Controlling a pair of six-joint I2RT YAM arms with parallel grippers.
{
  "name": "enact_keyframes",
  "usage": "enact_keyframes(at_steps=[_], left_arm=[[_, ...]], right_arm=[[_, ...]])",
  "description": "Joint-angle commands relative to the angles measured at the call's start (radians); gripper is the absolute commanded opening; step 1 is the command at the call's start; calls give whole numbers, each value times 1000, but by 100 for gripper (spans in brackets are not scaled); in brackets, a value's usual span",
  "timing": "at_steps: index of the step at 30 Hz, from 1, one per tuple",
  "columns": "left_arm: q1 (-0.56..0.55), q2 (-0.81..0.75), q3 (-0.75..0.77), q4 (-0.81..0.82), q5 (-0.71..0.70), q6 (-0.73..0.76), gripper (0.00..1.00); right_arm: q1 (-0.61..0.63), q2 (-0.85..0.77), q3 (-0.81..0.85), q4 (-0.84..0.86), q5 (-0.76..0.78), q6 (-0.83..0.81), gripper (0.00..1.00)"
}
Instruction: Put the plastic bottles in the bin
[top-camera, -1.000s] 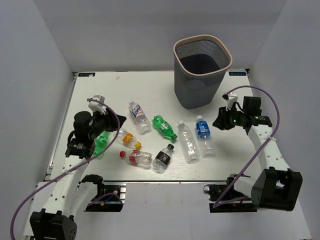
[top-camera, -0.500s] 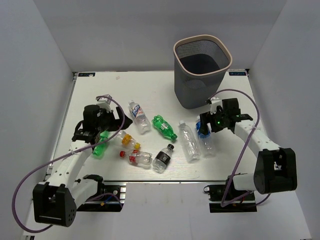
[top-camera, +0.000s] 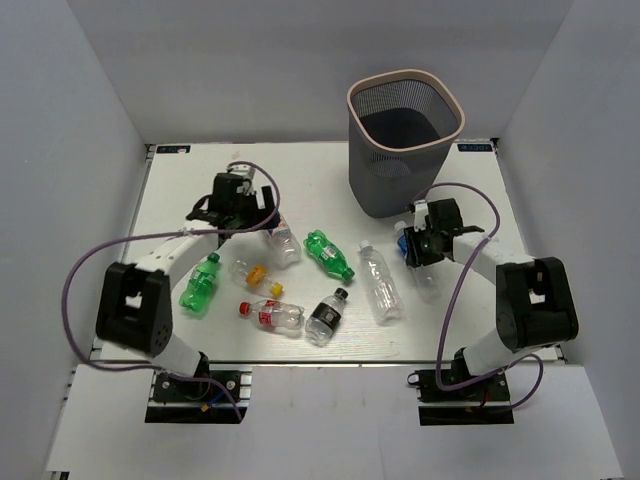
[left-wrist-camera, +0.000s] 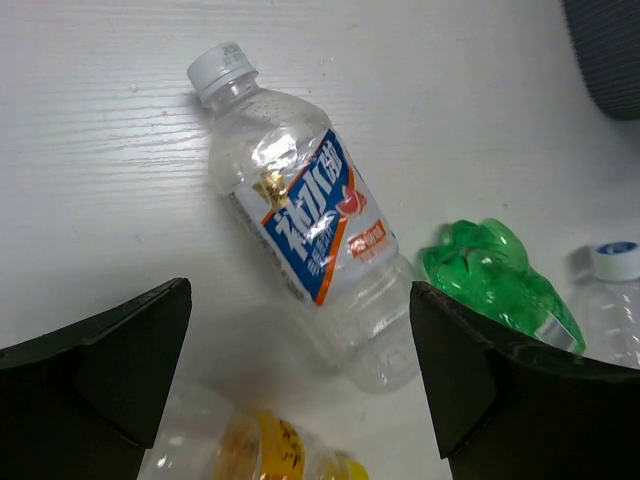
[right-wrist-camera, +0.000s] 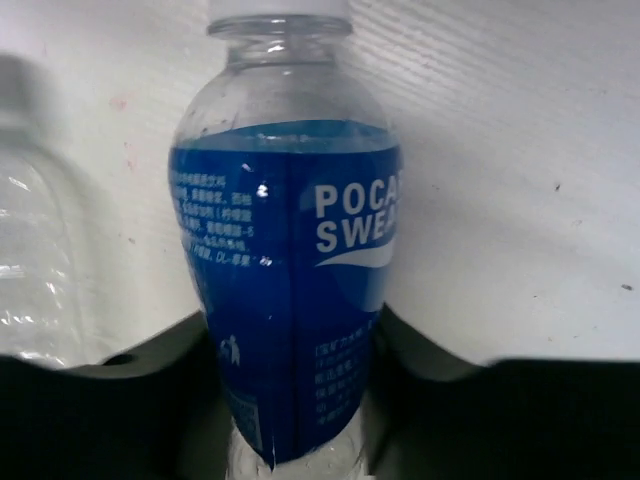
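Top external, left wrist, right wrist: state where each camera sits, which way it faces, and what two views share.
Top external: above and behind the arms, looking down on table, bin, bottles; both arms show.
Left wrist: faces down at white-capped bottle; open left gripper frames it.
Right wrist: close on Pocari Sweat bottle inside right gripper.
Shared: top and left wrist both show white-capped bottle.

Top view: bright, even light from overhead. The white table (top-camera: 190, 180) is close to overexposed, the bottles cast only faint, soft shadows, and the bin (top-camera: 385, 190) is dark inside. Left wrist view: the white-capped clear bottle (left-wrist-camera: 300, 215) is in sharp focus, with small glare spots on its wall. My left gripper (left-wrist-camera: 300, 290) reads as black, soft-edged shapes. Right wrist view: the blue-labelled bottle (right-wrist-camera: 290, 270) is slightly soft, and my right gripper (right-wrist-camera: 292, 320) is underexposed.
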Motion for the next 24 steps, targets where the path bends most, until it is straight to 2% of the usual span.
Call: enact_keyframes(at_steps=[1, 2, 4, 5, 6, 7, 8, 9, 10, 12, 14, 16, 17, 18, 20, 21, 22, 23, 24], left_arm=[[-54, 116, 120, -15, -107, 9, 100], [-79, 141, 141, -27, -132, 9, 100], [-99, 181, 200, -68, -199, -11, 100], [-108, 210, 216, -81, -222, -11, 100], [-122, 224, 231, -94, -262, -26, 100], [-122, 238, 262, -131, -279, -40, 100], [-134, 253, 277, -150, -296, -40, 100], [-148, 276, 291, -170, -320, -52, 100], [-148, 285, 300, -194, -334, -52, 100], [-173, 297, 314, -213, -368, -74, 100], [-185, 307, 323, -233, -399, -87, 100], [-196, 327, 323, -274, -410, -112, 100], [-206, 327, 334, -291, -440, -133, 100], [-217, 327, 334, -303, -449, -133, 100], [-217, 336, 334, -317, -463, -155, 100], [-228, 336, 334, -317, -463, -167, 100], [-228, 336, 334, -317, -463, -167, 100], [-238, 336, 334, -326, -463, -179, 100], [-239, 336, 323, -326, -463, -180, 100]], right_arm=[[0, -20, -3, -18, -47, -53, 31], [-3, -65, -2, -34, -65, -75, 25], [-11, -180, 18, -87, -214, -206, 23], [-15, -208, 56, -162, -339, -254, 23], [-21, -257, 81, -211, -402, -367, 23], [-20, -303, 165, -382, -587, -492, 22], [-20, -319, 194, -440, -623, -544, 20], [-15, -352, 230, -492, -660, -679, 18], [-11, -356, 291, -602, -741, -699, 15], [-8, -340, 400, -646, -780, -728, 15], [-8, -317, 580, -670, -843, -690, 15], [-9, -258, 713, -567, -872, -531, 15], [-11, -247, 771, -432, -863, -474, 15], [-9, -247, 790, -352, -828, -285, 14], [-8, -254, 790, -13, -663, -178, 14], [-9, -253, 764, 71, -624, -41, 12], [-8, -209, 767, 139, -580, -14, 9], [-9, -179, 805, 229, -459, 5, 8], [-11, -146, 875, 230, -435, 35, 8]])
